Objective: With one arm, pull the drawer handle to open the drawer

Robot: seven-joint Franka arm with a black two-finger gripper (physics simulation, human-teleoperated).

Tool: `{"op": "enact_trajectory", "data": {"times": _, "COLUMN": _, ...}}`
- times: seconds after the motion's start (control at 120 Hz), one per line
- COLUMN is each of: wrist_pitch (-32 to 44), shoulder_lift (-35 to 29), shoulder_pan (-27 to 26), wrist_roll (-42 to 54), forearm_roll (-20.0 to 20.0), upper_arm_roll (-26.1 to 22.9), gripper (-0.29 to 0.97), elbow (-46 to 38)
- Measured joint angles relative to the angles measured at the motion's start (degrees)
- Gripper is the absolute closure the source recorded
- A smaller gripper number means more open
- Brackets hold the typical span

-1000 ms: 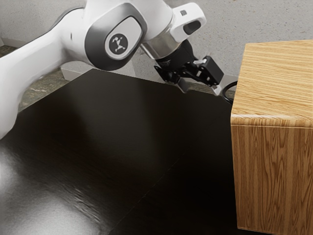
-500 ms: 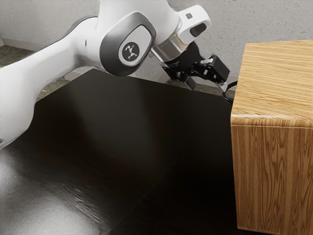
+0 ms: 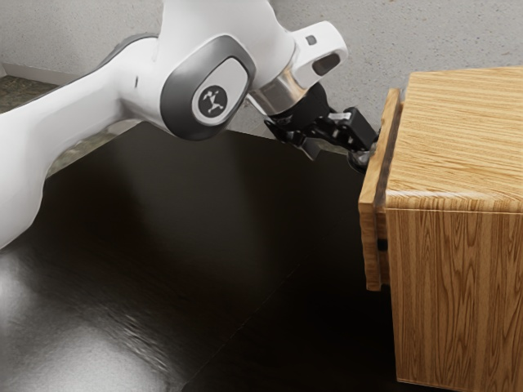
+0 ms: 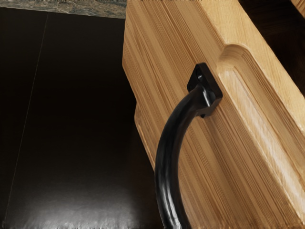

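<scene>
A light wooden cabinet [image 3: 462, 171] stands on the dark table at the exterior view's right. Its drawer front [image 3: 377, 188] stands a short way out from the cabinet body, with a dark gap behind it. My black gripper [image 3: 360, 148] is at the upper part of that front, fingers apart, one of them hooked at the black drawer handle [image 3: 362, 159]. In the wrist view the curved black handle [image 4: 170, 152] runs from its mount on the wooden drawer front [image 4: 238, 143] down to just under my hand.
The glossy black table [image 3: 196, 253] stretches from the cabinet toward the exterior view's left and front. A grey wall rises behind the arm, and a strip of mottled floor [image 3: 20, 90] shows at the far left.
My hand reached the handle and drew back toward the exterior view's left. The drawer front, flush with the cabinet before, has come out a short way.
</scene>
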Motion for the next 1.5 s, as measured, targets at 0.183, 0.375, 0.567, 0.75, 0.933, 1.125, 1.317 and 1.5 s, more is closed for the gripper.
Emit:
{"op": "enact_trajectory", "data": {"times": 0.183, "wrist_pitch": 0.1, "shoulder_lift": -2.5, "shoulder_pan": 1.2, "wrist_roll": -0.1, "forearm_roll": 0.3, "upper_arm_roll": -0.1, "gripper": 0.0, "elbow": -1.6}}
{"op": "enact_trajectory", "data": {"times": 0.375, "wrist_pitch": 0.1, "shoulder_lift": -2.0, "shoulder_pan": 3.9, "wrist_roll": -0.3, "forearm_roll": 0.6, "upper_arm_roll": -1.1, "gripper": 0.0, "elbow": -1.7}}
{"op": "enact_trajectory", "data": {"times": 0.567, "wrist_pitch": 0.9, "shoulder_lift": -1.5, "shoulder_pan": 3.2, "wrist_roll": -0.4, "forearm_roll": 0.6, "upper_arm_roll": -2.9, "gripper": 0.0, "elbow": -1.4}}
{"op": "enact_trajectory", "data": {"times": 0.75, "wrist_pitch": 1.3, "shoulder_lift": -1.1, "shoulder_pan": 4.6, "wrist_roll": -0.5, "forearm_roll": 0.7, "upper_arm_roll": -3.5, "gripper": 0.0, "elbow": -1.6}}
{"op": "enact_trajectory", "data": {"times": 0.933, "wrist_pitch": 1.5, "shoulder_lift": -0.9, "shoulder_pan": 7.9, "wrist_roll": -0.7, "forearm_roll": 1.7, "upper_arm_roll": -8.0, "gripper": 0.0, "elbow": -1.7}}
{"op": "enact_trajectory", "data": {"times": 1.125, "wrist_pitch": 1.5, "shoulder_lift": -0.6, "shoulder_pan": 8.3, "wrist_roll": -0.9, "forearm_roll": 2.6, "upper_arm_roll": -8.3, "gripper": 0.0, "elbow": -1.7}}
{"op": "enact_trajectory", "data": {"times": 1.317, "wrist_pitch": 1.5, "shoulder_lift": -0.3, "shoulder_pan": 8.9, "wrist_roll": -1.1, "forearm_roll": 3.1, "upper_arm_roll": -8.1, "gripper": 0.0, "elbow": -1.7}}
{"op": "enact_trajectory", "data": {"times": 1.5, "wrist_pitch": 1.6, "shoulder_lift": -0.4, "shoulder_pan": 10.4, "wrist_roll": -1.2, "forearm_roll": 3.5, "upper_arm_roll": -8.1, "gripper": 0.0, "elbow": -3.2}}
